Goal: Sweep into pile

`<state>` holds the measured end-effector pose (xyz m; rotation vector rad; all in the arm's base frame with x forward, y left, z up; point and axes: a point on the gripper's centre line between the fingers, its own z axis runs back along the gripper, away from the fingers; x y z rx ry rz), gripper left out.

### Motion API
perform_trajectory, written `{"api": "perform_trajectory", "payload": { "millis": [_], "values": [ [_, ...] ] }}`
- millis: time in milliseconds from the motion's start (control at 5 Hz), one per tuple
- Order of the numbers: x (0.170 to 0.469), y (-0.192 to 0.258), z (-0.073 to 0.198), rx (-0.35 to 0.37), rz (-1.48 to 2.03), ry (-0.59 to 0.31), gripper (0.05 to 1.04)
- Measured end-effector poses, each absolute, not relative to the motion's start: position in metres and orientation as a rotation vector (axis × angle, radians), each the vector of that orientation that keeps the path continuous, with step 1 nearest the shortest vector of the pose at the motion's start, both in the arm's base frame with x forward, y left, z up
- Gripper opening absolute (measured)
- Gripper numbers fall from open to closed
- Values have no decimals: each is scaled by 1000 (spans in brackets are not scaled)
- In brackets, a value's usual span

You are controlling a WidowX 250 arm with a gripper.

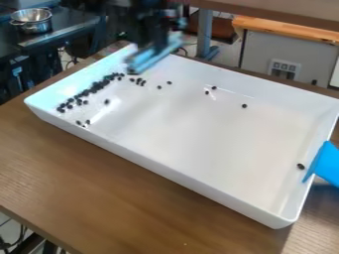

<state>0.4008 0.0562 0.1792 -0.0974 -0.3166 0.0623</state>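
1 brown surface (pixel 119 168) w/ 1 white tray (pixel 165 172); 20+ dark bits (pixel 97 86), mostly nr tray's left edge; 1 blue piece (pixel 325 166) at right edge; 1 claw (pixel 149 57) nr far-left corner, can't tell if open or holding.

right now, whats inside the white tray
Small dark pieces: most bunched in a band toward the left end, others scattered, one near the blue object at the right. Anything behind that object or the light-blue tool is hidden.
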Motion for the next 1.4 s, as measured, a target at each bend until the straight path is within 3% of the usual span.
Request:
{"api": "perform_trajectory", "payload": {
  "millis": [400,600,1200,1400],
  "values": [
    [418,-45,173,-64,7,-339,342],
    [425,-62,159,-26,-1,-333,342],
    [441,-70,99,88,-14,-296,342],
    [445,-66,100,93,-25,-312,342]
  ]
}}
